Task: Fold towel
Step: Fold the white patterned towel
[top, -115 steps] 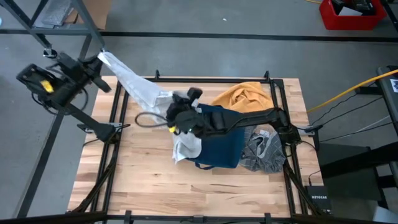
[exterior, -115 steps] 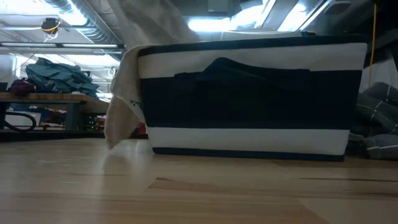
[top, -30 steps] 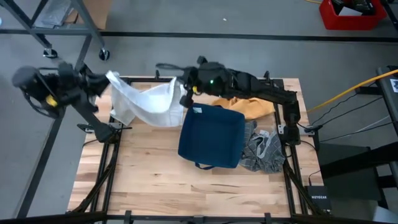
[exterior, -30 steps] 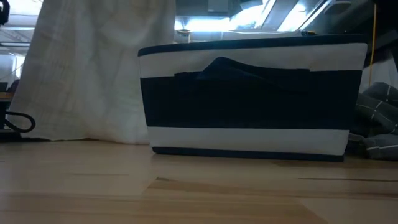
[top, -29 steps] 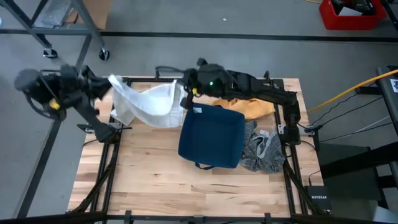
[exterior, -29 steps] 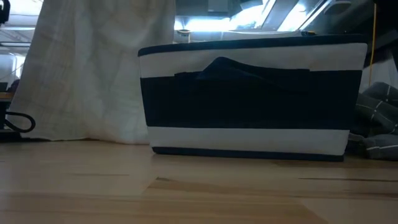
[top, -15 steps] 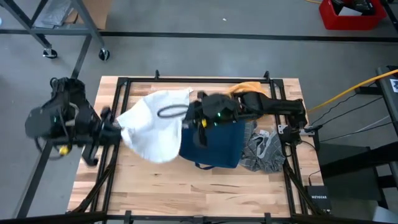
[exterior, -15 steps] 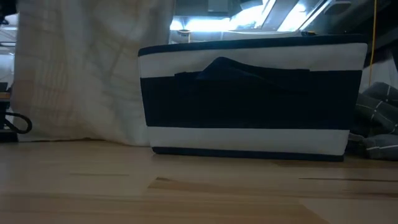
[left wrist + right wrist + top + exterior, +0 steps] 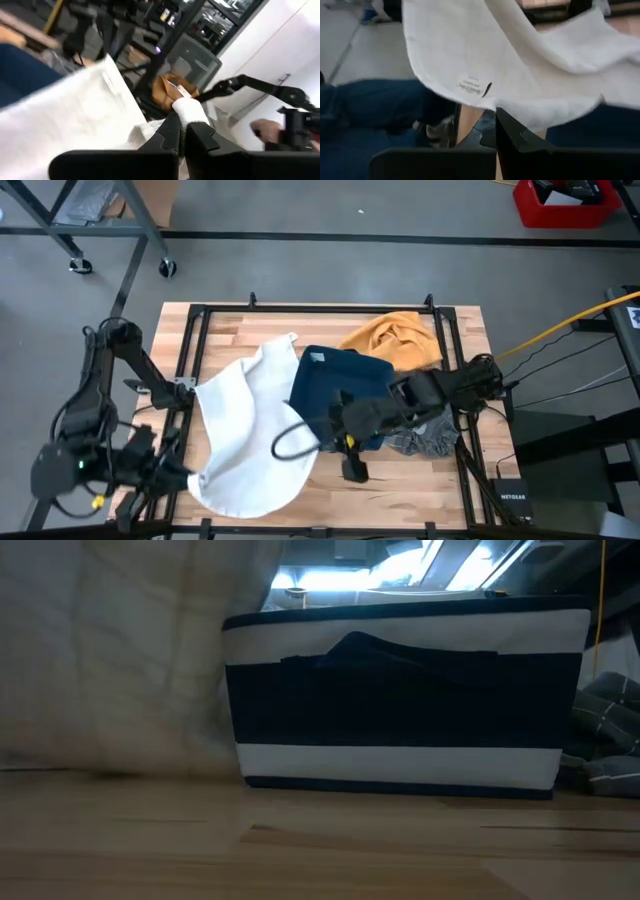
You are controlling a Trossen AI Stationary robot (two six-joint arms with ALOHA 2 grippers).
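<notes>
Gripping white towel (image 9: 245, 435), left gripper (image 9: 181, 131) and right gripper (image 9: 495, 131) both clamped, small label (image 9: 470, 84) unreadable

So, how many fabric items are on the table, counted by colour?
White towel: 1
Navy bag: 1
Orange cloth: 1
Grey checked cloth: 1
Total: 4

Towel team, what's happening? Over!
Left gripper and right gripper both shut on towel. Towel spread over table. Blue bin beside it.
</notes>
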